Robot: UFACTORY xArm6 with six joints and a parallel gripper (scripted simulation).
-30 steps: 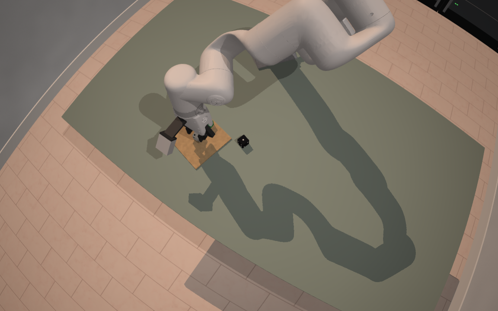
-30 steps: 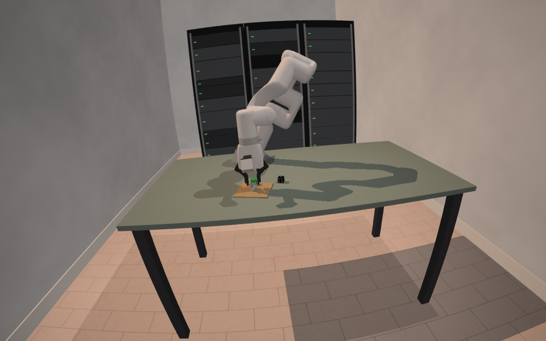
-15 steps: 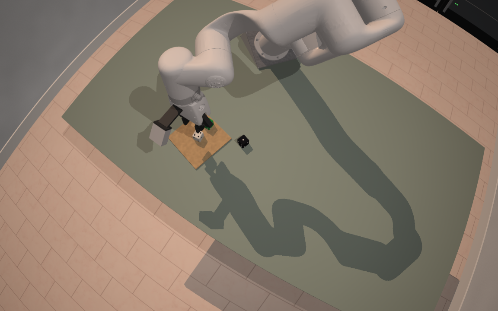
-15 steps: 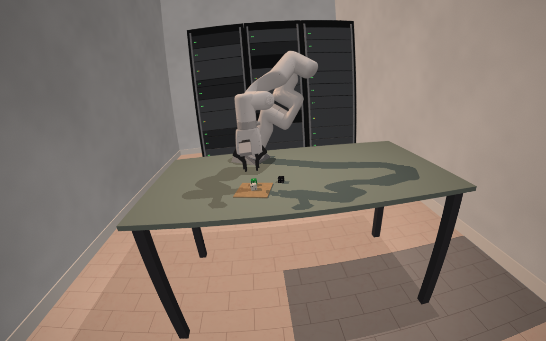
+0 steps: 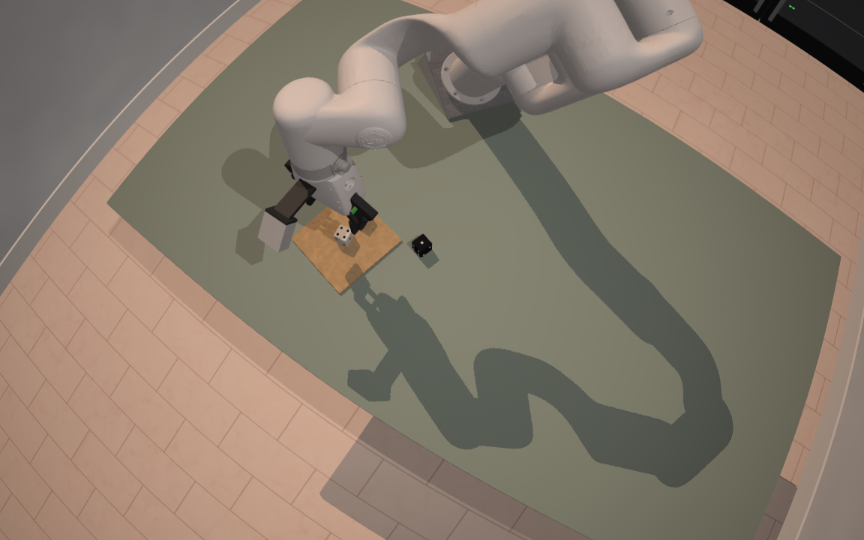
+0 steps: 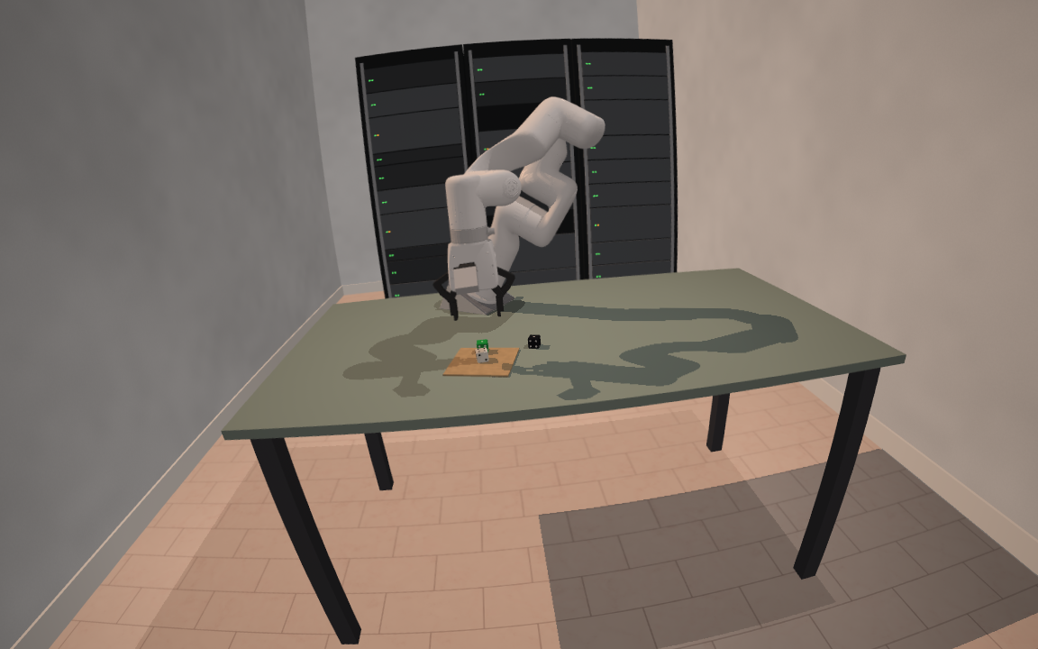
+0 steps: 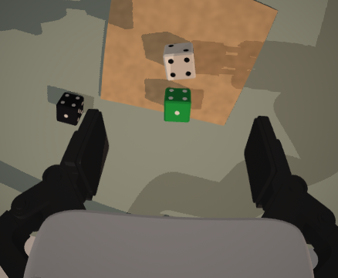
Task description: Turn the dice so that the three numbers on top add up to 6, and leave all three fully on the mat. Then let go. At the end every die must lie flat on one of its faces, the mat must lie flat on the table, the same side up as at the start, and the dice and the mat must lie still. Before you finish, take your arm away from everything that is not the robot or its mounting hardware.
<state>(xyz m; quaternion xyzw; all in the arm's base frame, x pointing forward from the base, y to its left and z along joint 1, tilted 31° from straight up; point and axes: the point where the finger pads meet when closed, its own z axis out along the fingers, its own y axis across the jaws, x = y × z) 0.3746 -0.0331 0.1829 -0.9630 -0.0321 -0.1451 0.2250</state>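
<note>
The white die (image 5: 343,234) (image 6: 482,355) (image 7: 180,66) lies flat on the tan mat (image 5: 317,251) (image 6: 466,369) (image 7: 215,23), four on top. The green die (image 5: 354,210) (image 6: 481,344) (image 7: 177,111) lies flat just behind it, towards the base, near the mat's edge, one on top; its rear foot is hidden. A small gap separates them. The black die (image 5: 421,245) (image 6: 534,342) (image 7: 70,109) lies flat on the table off the mat, one on top. My gripper (image 6: 477,315) (image 7: 177,130) is wide open and empty, raised above and behind the dice. The mat lies flat.
The green table (image 5: 522,301) (image 6: 361,323) carries the arm's base at its back. The black die stands a little off the mat's side, at the right in the top and exterior views. Arm shadows cross the table and the mat.
</note>
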